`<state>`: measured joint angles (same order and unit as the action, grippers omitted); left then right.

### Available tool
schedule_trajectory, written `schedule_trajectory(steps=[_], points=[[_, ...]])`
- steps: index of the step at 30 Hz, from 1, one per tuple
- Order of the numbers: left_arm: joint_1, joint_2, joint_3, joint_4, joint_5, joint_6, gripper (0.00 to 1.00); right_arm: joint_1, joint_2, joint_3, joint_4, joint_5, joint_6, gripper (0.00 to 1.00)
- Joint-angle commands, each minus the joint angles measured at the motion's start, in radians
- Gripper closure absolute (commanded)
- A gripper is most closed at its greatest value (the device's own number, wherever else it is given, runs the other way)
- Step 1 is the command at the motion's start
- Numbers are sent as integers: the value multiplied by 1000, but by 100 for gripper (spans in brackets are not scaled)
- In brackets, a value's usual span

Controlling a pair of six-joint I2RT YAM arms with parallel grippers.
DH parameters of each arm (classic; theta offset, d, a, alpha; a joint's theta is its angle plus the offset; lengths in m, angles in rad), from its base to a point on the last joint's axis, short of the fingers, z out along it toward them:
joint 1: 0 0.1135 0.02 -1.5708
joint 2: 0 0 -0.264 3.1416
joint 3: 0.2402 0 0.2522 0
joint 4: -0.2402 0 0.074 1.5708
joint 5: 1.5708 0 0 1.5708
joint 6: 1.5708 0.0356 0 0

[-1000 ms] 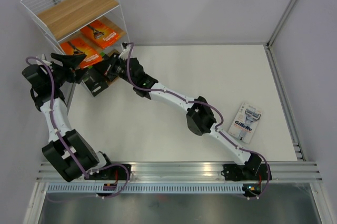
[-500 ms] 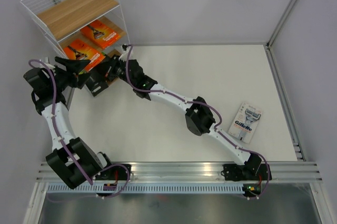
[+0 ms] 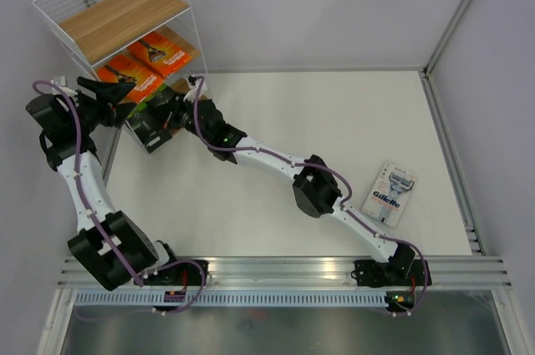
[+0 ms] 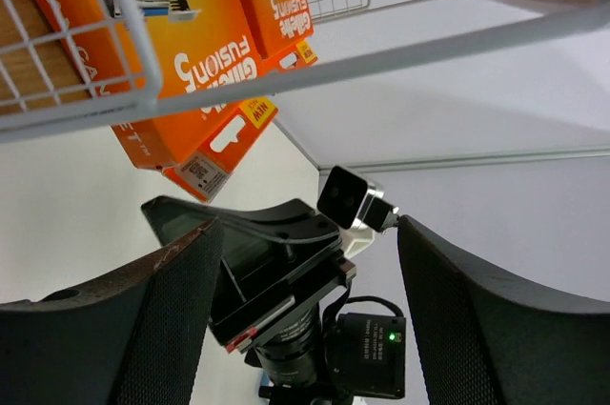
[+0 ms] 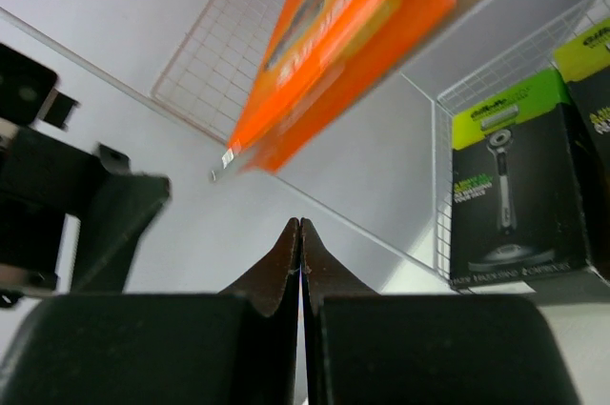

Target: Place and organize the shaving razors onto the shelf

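— On the shelf point(image 3: 121, 17), middle tier: see orange Fusion5 packs point(image 3: 129, 78), left claw point(image 3: 121, 98) just beside, spread wide, gripping nothing?
— Yes; raised slightly lately. Right claw point(image 5: 301, 233) pressed together, empty, nudged closer. Next, white Gillette pack point(image 3: 391, 195): on worktop point(image 3: 292, 113), far right, long axis near-to-far, nearer right arm point(image 3: 318, 184).
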<state>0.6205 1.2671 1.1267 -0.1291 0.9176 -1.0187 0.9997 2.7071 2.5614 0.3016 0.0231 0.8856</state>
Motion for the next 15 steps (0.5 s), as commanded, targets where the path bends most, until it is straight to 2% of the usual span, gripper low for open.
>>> schedule_trajectory(steps=[1,5,8,10,11,15], points=[[2,26,74,28,-14,29,21,-7,-128,-65,25,2,-40,99],[-1,22,78,31,15,34,21,-38,-217,-176,10,-84,-33,99],[-1,-27,38,25,47,52,20,-55,-331,-341,10,-126,-42,99],[-19,-90,21,14,61,107,20,-58,-447,-525,42,-127,-66,100],[-31,-109,27,-45,55,196,20,-62,-492,-667,62,-124,-79,100],[-154,-144,158,-230,-11,498,19,-87,-729,-950,136,-97,-122,100]])
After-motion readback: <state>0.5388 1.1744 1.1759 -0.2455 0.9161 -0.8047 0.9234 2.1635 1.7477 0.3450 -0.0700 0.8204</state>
